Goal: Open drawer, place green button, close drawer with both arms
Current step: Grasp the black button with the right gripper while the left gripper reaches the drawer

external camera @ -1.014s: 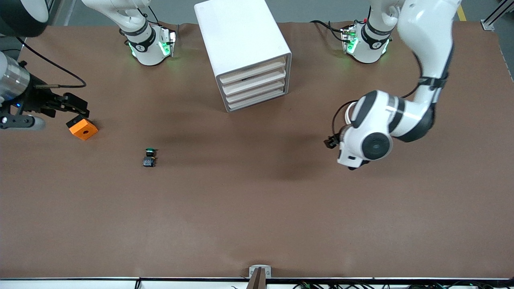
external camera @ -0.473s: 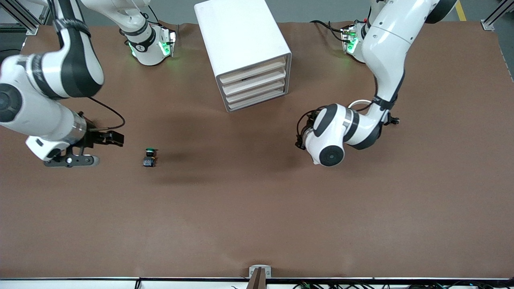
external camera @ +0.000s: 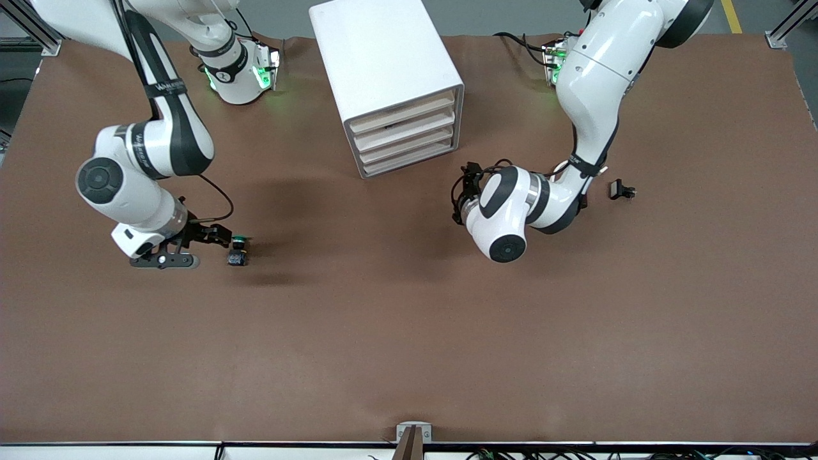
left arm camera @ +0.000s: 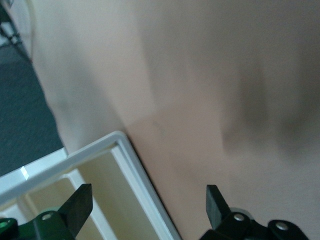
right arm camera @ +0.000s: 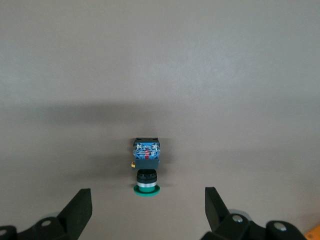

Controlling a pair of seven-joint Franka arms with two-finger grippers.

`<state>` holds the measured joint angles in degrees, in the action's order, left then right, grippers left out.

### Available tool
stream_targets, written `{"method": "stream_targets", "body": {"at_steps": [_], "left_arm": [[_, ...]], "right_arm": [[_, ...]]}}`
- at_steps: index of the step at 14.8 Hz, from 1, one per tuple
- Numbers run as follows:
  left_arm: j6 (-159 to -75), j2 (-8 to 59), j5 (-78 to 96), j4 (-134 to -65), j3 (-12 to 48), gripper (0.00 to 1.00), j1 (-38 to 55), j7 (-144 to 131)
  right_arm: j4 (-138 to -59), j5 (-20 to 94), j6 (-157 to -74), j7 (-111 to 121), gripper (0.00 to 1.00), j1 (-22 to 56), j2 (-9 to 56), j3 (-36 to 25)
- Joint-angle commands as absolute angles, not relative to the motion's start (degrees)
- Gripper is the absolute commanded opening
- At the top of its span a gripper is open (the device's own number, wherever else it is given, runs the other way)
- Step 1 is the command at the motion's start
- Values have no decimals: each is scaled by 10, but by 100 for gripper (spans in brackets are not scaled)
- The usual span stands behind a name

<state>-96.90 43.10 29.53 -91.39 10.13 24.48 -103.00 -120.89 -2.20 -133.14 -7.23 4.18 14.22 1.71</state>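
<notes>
**Two tools spread wide, drawer shut, button on the bench**

Two arms work over the brown bench (external camera: 409,332), and we see neither holding anything. Our right tool (external camera: 214,234) is still well above the bench toward the right arm's end, roughly over the button (external camera: 237,250), with its fingers spread wide and empty. In the right wrist view the button (right arm camera: 146,170) lies on its side between the two black fingertips (right arm camera: 77,210), apart from both, green cap toward the camera and dark body with blue terminals away from it. We find the button roughly midway between the bench edge where the bases stand and the edge nearest the front camera.

Our left tool (external camera: 461,191) hangs low over the bench just in front of the cabinet (external camera: 390,83), close to its lower corner on the left arm's side. In the left wrist view its fingers (left arm camera: 80,206) stand wide apart with nothing between them, and a white corner of the cabinet (left arm camera: 120,150) shows past one of them.

We see the drawer (external camera: 409,161), lowest of four, flush with the three above it. The cabinet stands near the edge where the bases are, about midway between them, turned slightly toward the left arm's end.

A small black part (external camera: 620,190) lies on the bench toward the left arm's end, near the left arm's forearm.
</notes>
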Motion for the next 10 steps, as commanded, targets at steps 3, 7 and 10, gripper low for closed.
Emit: {"method": "stream_targets", "body": {"at_steps": [3, 7, 10], "left_arm": [[-957, 461, 457, -901, 98, 100, 257, -1054], [-958, 471, 471, -899, 98, 100, 279, -1133], [-956, 475, 492, -900, 98, 100, 293, -1184]], "right_arm": [[-1209, -31, -1361, -87, 100, 44, 199, 18], [-1202, -31, -1413, -89, 100, 44, 237, 18], [-1184, -32, -1428, -89, 100, 43, 269, 18]]}}
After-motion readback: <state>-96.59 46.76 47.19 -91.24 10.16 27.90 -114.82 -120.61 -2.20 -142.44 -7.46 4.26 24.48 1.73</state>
